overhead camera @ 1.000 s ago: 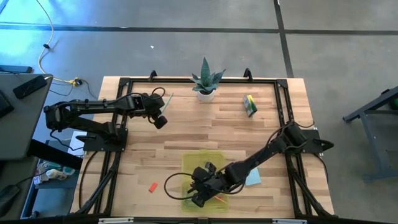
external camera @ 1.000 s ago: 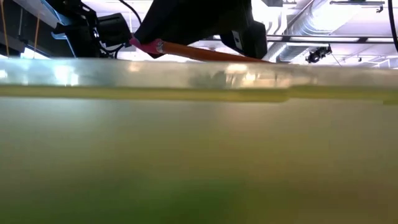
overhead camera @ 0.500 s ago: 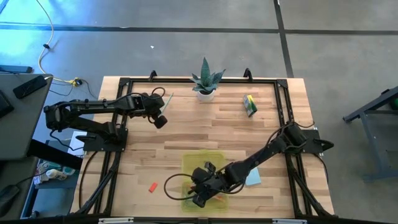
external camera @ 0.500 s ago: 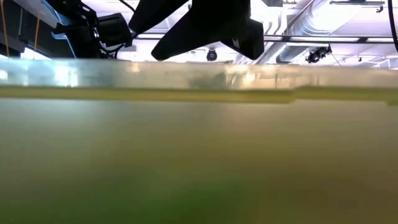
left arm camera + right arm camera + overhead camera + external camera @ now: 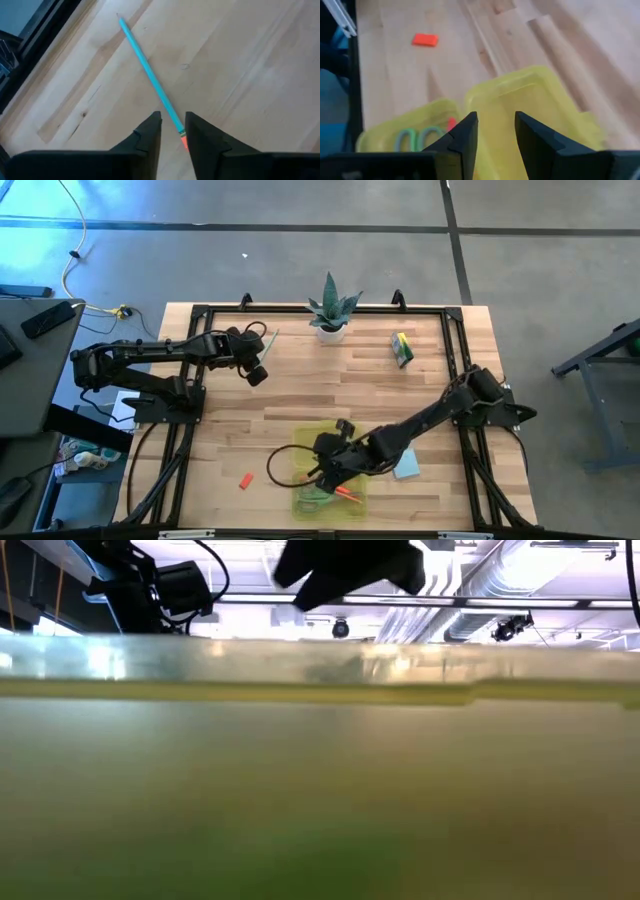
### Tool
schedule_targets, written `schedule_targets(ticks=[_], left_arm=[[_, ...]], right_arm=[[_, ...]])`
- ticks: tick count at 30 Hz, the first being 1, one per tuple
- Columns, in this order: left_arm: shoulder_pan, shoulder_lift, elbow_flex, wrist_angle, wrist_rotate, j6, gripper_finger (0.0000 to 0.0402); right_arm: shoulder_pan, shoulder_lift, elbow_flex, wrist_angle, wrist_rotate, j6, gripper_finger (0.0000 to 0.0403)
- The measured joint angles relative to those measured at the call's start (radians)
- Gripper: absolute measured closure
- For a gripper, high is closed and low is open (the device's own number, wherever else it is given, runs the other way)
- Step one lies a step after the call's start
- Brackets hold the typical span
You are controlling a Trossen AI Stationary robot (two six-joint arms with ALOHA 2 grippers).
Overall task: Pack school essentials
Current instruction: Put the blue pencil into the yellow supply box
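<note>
The translucent yellow-green case [image 5: 303, 438] lies open near the table's near edge. Green-handled scissors [image 5: 314, 499] and an orange pencil [image 5: 346, 496] lie inside it. My right gripper [image 5: 326, 467] hovers open above the case [image 5: 540, 110]; the scissors [image 5: 419, 137] show in its other half. My left gripper [image 5: 258, 372] hangs still at the far left, its fingers a narrow gap apart over the eraser end of a pale blue pencil [image 5: 148, 70] on the wood. A red eraser [image 5: 245, 481], a light-blue notepad [image 5: 408, 468] and a crayon box [image 5: 402, 349] lie on the table.
A small potted spiky plant [image 5: 331, 310] stands at the far edge's middle. A black frame [image 5: 452, 340] runs around the table top. In the low view the case's wall [image 5: 320, 790] fills the picture, with my right gripper [image 5: 350, 565] above its rim.
My right gripper held the orange pencil just over the case, let it go, then rose and moved toward the table's far edge. The pencil dropped and now lies inside the case beside the scissors.
</note>
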Motion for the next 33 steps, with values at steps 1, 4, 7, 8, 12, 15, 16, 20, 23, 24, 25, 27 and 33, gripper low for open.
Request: schedule_targets(ticks=[1, 4, 7, 8, 12, 15, 16, 20, 23, 24, 25, 27, 33], left_arm=[[0.003, 0.0, 0.0, 0.0, 0.0, 0.0, 0.0305], [0.014, 0.0, 0.0, -0.001, 0.003, -0.02, 0.0278], [0.028, 0.0, 0.0, -0.013, 0.028, -0.065, 0.0255], [0.034, 0.0, 0.0, -0.017, 0.046, -0.072, 0.025], [0.049, 0.002, -0.001, -0.028, 0.109, -0.095, 0.024], [0.054, 0.002, -0.025, -0.014, 0.131, -0.095, 0.0241], [0.057, 0.002, -0.034, -0.013, 0.132, -0.095, 0.0242], [0.061, 0.003, -0.059, -0.004, 0.129, -0.097, 0.0242], [0.061, 0.003, -0.071, 0.008, 0.129, -0.135, 0.0242], [0.061, 0.003, -0.075, 0.013, 0.125, -0.146, 0.0242], [0.061, 0.003, -0.08, 0.017, 0.125, -0.148, 0.0242], [0.061, 0.004, -0.089, 0.026, 0.134, -0.149, 0.0243], [0.071, 0.005, -0.094, 0.042, 0.139, -0.161, 0.0243]], right_arm=[[-0.006, -0.01, 0.0, -0.009, 0.007, -0.009, 0.0281], [-0.025, -0.044, 0.0, -0.047, 0.056, -0.053, 0.0281], [-0.051, -0.074, 0.0, -0.101, 0.101, -0.058, 0.0281], [-0.062, -0.083, 0.0, -0.119, 0.109, -0.058, 0.0281], [-0.097, -0.123, 0.0, -0.174, 0.112, -0.058, 0.0281], [-0.123, -0.154, 0.0, -0.212, 0.111, -0.058, 0.0281], [-0.131, -0.166, 0.0, -0.218, 0.112, -0.058, 0.0281], [-0.153, -0.203, 0.0, -0.247, 0.113, -0.104, 0.0281], [-0.168, -0.22, 0.0, -0.259, 0.112, -0.137, 0.0281], [-0.172, -0.224, 0.0, -0.26, 0.112, -0.145, 0.0281], [-0.177, -0.227, 0.0, -0.264, 0.112, -0.154, 0.0281], [-0.185, -0.228, 0.0, -0.264, 0.112, -0.169, 0.0281], [-0.202, -0.228, 0.0, -0.273, 0.103, -0.188, 0.0281]])
